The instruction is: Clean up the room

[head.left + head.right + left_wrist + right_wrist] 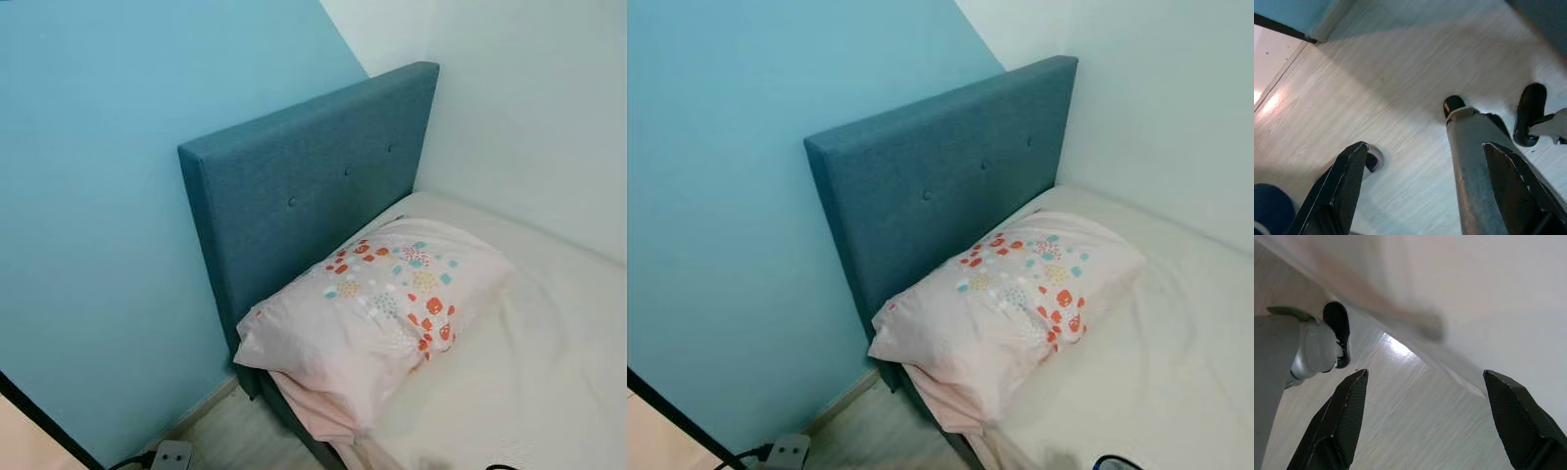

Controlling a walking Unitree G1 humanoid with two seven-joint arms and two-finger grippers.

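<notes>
Blue wall (88, 196) is meeting a white wall (529, 108) at the corner, with the bed (549, 372) pushed into it. Teal headboard (304, 186) is standing upright against the blue wall. Pillow (382, 304), pale pink with orange and teal print, is lying at the head of the mattress, touching the headboard. Its near end is overhanging the mattress's left edge above the floor (225, 436); a fold of pink sheet (313, 416) is hanging below it.

Pillow's long axis is running along the headboard, from the near-left edge towards the far white wall. It's sitting ahead of the robot, slightly to the right, so I'm judging the right arm the closer one for squaring it up.

Both arms are hanging low, well apart from the pillow. Left gripper (1425, 191) is pointing at pale wood-look floor, fingers spread wide, holding nothing; robot's leg (1484, 161) and foot are showing between them. Right gripper (1425, 421) is also wide and empty, over floor just beside the bed's side.

Room to move: open mattress right of the pillow, narrow floor strip between bed and blue wall. Power strip (171, 455) with cable is lying on that strip near the wall base, a snag risk if stepping in. Headboard is blocking any push backwards.
</notes>
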